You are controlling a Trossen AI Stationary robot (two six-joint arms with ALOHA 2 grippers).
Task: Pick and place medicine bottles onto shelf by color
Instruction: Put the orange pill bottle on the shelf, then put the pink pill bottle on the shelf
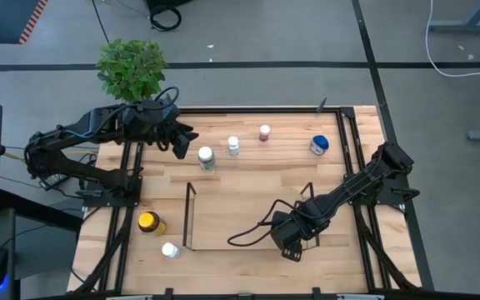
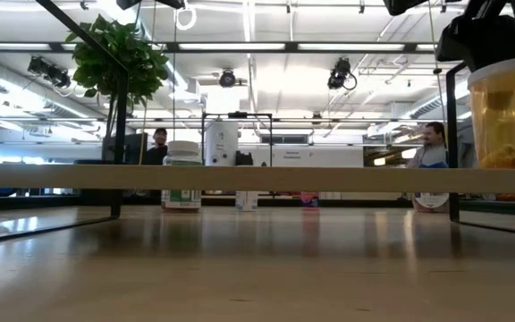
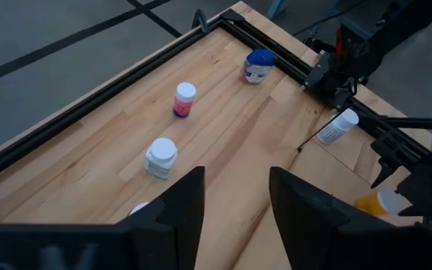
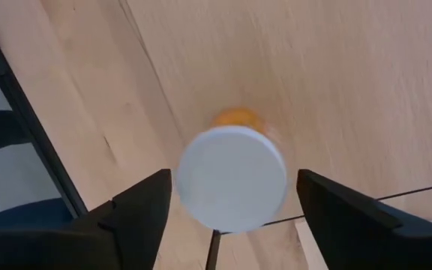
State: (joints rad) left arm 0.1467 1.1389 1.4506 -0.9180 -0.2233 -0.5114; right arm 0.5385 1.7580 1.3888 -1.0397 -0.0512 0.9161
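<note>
Table top (image 1: 248,187): pale wood planks, black frame. Shelf (image 1: 192,217): pale wood board, thin black end frames.

Bottles:
- pink bottle (image 1: 264,132): magenta body, pale cap
- blue-capped bottle (image 1: 320,144): white label, blue cap
- white-capped bottles (image 1: 206,157), (image 1: 233,146), (image 1: 170,250): white
- amber jar (image 1: 147,222): yellow lid

Between the right gripper's (image 4: 227,202) dark jaws: orange bottle (image 4: 235,176), white round cap. Left gripper (image 3: 235,202): dark, bare wood between the jaws. Plant (image 1: 132,68): green.

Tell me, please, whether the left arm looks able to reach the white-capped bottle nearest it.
Probably yes: the part-open left hand hovers some way above that white-capped round bottle, with nothing standing between them.
</note>
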